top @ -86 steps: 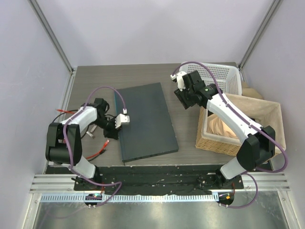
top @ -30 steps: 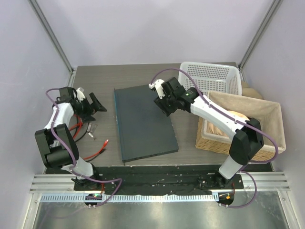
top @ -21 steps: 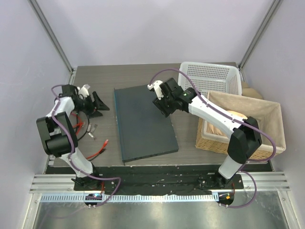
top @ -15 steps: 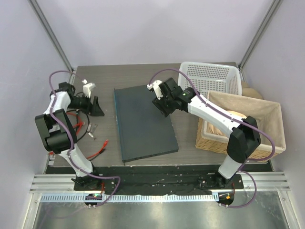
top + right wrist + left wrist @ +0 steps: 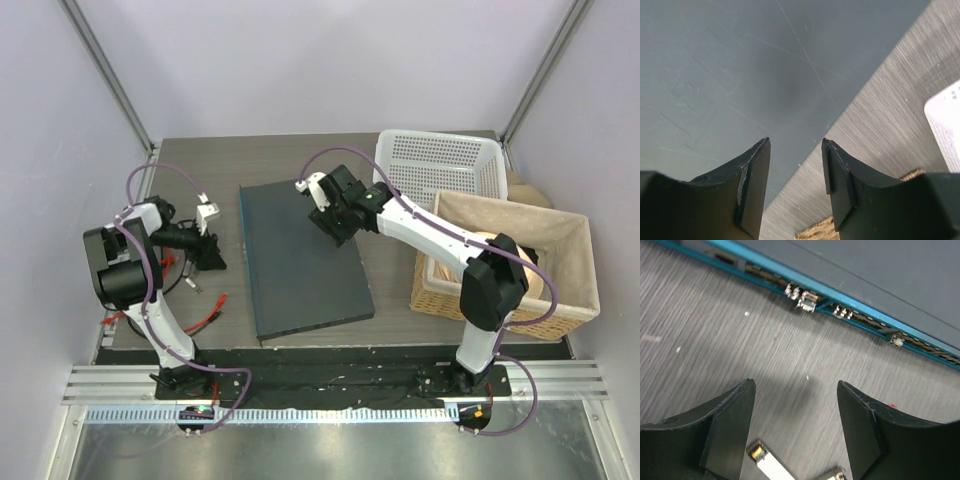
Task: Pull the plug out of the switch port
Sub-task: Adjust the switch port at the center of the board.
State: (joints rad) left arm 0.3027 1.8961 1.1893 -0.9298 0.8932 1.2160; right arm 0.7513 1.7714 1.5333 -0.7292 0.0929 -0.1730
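Switch (image 5: 300, 250) flat on the table (image 5: 200, 170), port edge facing the left gripper (image 5: 795, 386), which stands near it, jaws wide and empty. Right gripper (image 5: 795, 145), jaws parted and empty, hovers above the switch's top.

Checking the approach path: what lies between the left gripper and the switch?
Bare tabletop only, per the left wrist view, between the left gripper and the switch.

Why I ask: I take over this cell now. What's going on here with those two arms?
Two robot arms are working at a flat grey switch. The left gripper hangs open and empty over the table, facing the switch's blue port edge, where small metal bits stick out of a few ports. The right gripper is open over the switch's top, holding nothing.
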